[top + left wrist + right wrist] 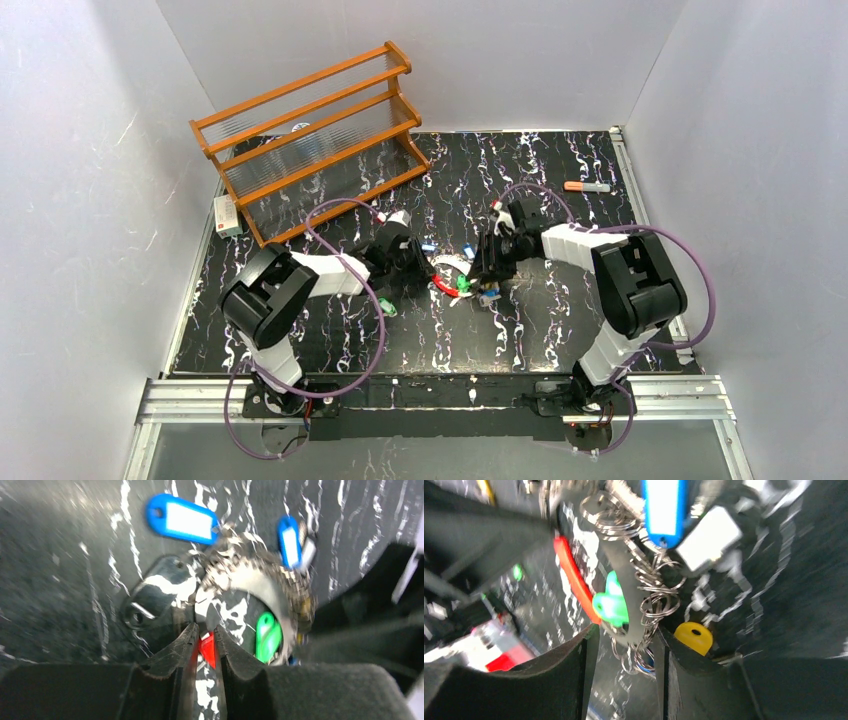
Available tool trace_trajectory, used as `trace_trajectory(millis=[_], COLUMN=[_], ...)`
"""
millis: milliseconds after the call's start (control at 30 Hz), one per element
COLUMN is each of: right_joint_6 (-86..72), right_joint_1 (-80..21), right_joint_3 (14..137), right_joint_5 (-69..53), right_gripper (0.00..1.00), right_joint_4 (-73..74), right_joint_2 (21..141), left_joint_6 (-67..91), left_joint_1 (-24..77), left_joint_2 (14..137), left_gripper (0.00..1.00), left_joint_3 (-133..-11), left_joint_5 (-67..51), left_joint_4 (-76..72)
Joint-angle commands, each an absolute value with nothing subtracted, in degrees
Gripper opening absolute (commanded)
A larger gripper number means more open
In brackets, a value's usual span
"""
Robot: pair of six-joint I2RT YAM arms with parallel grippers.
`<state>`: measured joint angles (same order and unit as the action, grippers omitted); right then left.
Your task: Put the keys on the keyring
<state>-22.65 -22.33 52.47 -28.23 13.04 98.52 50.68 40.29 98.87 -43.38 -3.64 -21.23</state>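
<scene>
Middle of the desk (560, 330), left hand (206, 632) pinching the keyring (265, 585) by its red arc (207, 651), right hand (624, 637) spread astride the wire loops (651, 600) by a green key (610, 605): threading's underway, I reckon, and next wants 1 key steadied at the opening.

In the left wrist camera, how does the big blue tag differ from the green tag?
The big blue tag carries a white label window; the green tag looks plain green. The big blue tag lies outside the curve of the keyring; the green tag sits inside it. Both are small rounded plastic tags.
</scene>
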Motion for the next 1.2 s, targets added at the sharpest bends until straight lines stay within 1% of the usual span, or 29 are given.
trace_trajectory(millis=[0,100,200,267,333,433,533,633,733,900,1033,1167], right_joint_6=[-28.0,-26.7,-25.4,-24.8,-24.3,-23.0,-21.6,-21.1,-21.5,-23.2,-26.3,-28.8], right_joint_1=[-23.5,-23.5,-23.4,-23.4,-23.4,-23.4,-23.4,-23.4,-23.4,-24.1,-26.7,-30.2], right_joint_3=[47.0,47.9,50.3,52.1,53.2,53.7,53.0,51.7,49.8,46.1,43.2,43.0], right_joint_5=[-39.2,-35.8,-31.4,-29.4,-27.4,-25.0,-23.5,-23.6,-25.3,-29.3,-31.2,-33.5], right_gripper=[0.52,0.53,0.55,0.56,0.56,0.56,0.56,0.55,0.53,0.50,0.49,0.50], right_joint_4=[11.3,13.4,15.7,16.3,16.9,17.5,17.8,17.9,17.1,14.5,11.3,7.8], right_joint_2=[94.4,90.9,88.8,88.0,87.8,88.2,89.2,89.9,89.9,90.0,89.8,90.9], left_joint_6=[42.2,38.5,37.3,37.9,39.5,43.3,48.5,53.2,54.8,53.2,49.6,46.8], left_joint_1=[38.1,38.1,38.0,38.1,38.0,38.1,38.1,38.0,38.1,38.0,37.9,37.8], left_joint_2=[101.2,99.0,95.7,93.2,90.6,87.4,86.1,87.9,90.9,94.4,97.6,99.4], left_gripper=[0.18,0.20,0.24,0.29,0.36,0.43,0.46,0.46,0.42,0.35,0.34,0.34], left_joint_3=[-47.6,-49.6,-49.2,-47.5,-45.1,-40.4,-35.3,-31.4,-30.7,-34.3,-39.6,-43.5], left_joint_5=[2.6,3.1,0.7,0.0,-2.1,-3.5,-6.5,-10.2,-11.5,-10.9,-10.0,-9.9], left_joint_4=[-8.5,-6.0,-6.3,-6.9,-7.7,-10.6,-17.0,-24.6,-28.2,-27.6,-23.7,-22.1])
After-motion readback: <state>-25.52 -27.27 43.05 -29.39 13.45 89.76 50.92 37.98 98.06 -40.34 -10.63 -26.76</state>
